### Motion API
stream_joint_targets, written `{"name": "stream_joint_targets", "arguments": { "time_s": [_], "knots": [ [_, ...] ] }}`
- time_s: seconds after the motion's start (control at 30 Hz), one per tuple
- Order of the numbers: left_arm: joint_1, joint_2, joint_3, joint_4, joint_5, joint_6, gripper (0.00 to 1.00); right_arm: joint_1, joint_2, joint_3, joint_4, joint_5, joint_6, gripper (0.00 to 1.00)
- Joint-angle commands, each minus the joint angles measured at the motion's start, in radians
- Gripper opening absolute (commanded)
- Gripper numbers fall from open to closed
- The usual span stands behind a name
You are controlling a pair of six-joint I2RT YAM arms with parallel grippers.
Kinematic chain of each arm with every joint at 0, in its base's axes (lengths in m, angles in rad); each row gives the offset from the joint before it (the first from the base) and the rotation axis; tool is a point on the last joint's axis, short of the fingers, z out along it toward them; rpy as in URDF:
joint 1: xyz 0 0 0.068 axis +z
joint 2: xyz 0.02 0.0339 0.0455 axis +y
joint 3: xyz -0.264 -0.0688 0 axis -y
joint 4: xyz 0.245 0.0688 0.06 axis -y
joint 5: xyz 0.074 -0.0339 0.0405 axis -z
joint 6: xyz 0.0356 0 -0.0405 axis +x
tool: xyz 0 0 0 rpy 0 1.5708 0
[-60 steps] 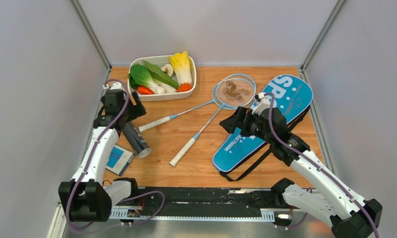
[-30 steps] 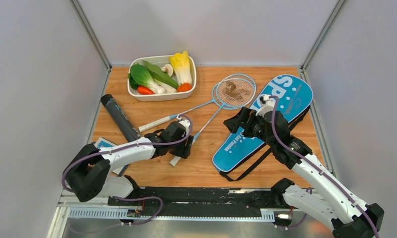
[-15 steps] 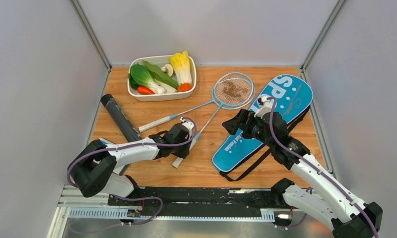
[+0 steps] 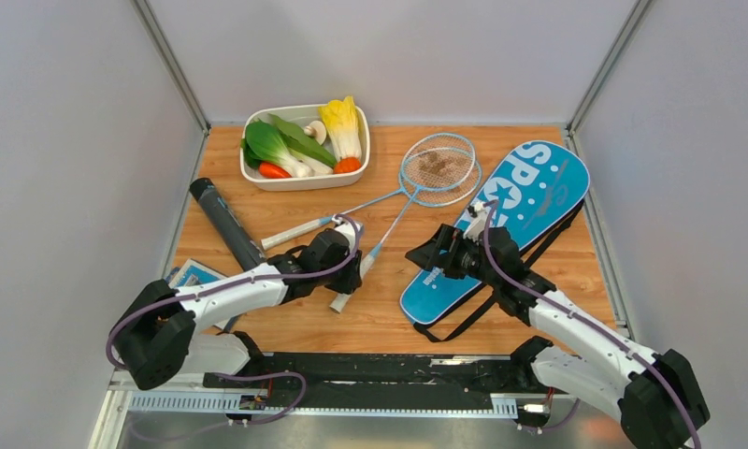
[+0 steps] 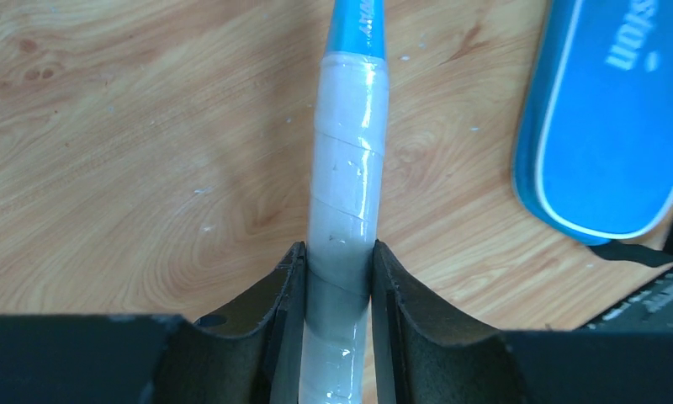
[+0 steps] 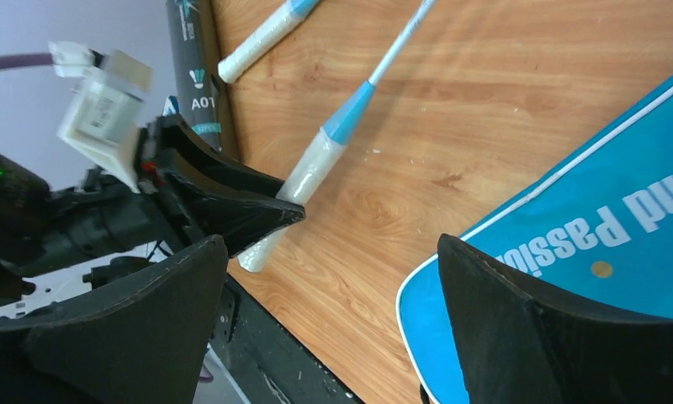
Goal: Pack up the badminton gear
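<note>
Now, one light-blue racket [image 5: 343, 168] is seen pinched by its white handle in the left gripper [image 5: 339, 269], a dark finger [image 5: 278, 295] pressed to each side of the tape wrap, low on the grip towards its butt end. Ahead of those fingertips the handle gives way to the blue shaft, which is carried up and away across the wooden table [image 4: 380, 323] to the two netted heads [image 4: 438, 170], laid one over the other. The second racket [image 4: 300, 229] is left lying just beyond the clamping fingers, its own white handle untouched. Off to the right of those fingers the blue cover [image 4: 525, 192] is found flat on the wood, its black strap [image 5: 632, 254] trailing at the near edge. By the cover's narrow end the right gripper [image 6: 331, 244] is held with its fingers spread wide and nothing gripped; bare wood and the tail of the held handle are framed between them. The cover's lower corner is seen under one of these fingers [image 6: 518, 328], and whether it is touched cannot be told. The black tube [image 4: 223, 223] is parked well to the left of the left gripper's fingers, with a blue-and-white card [image 4: 194, 276] near its lower end and a white tray [image 4: 258, 178] of toy vegetables past its upper end.
</note>
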Motion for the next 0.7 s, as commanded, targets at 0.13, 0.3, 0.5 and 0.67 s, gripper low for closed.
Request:
{"name": "stream_joint_targets", "arguments": {
  "time_s": [0.13, 0.3, 0.5, 0.67],
  "knots": [
    [-0.005, -0.110, 0.004, 0.139, 0.115, -0.108, 0.00, -0.002, 0.135, -0.116, 0.473, -0.151, 0.166, 0.89],
    [-0.005, -0.137, -0.007, 0.185, 0.136, -0.144, 0.00, -0.002, 0.267, -0.111, 0.598, -0.183, 0.240, 0.83],
    [-0.008, -0.160, -0.058, 0.308, 0.165, -0.197, 0.00, 0.000, 0.453, -0.074, 0.721, -0.259, 0.365, 0.77],
    [-0.015, -0.164, -0.079, 0.363, 0.176, -0.206, 0.00, 0.007, 0.548, -0.058, 0.838, -0.284, 0.414, 0.72]
  ]
}}
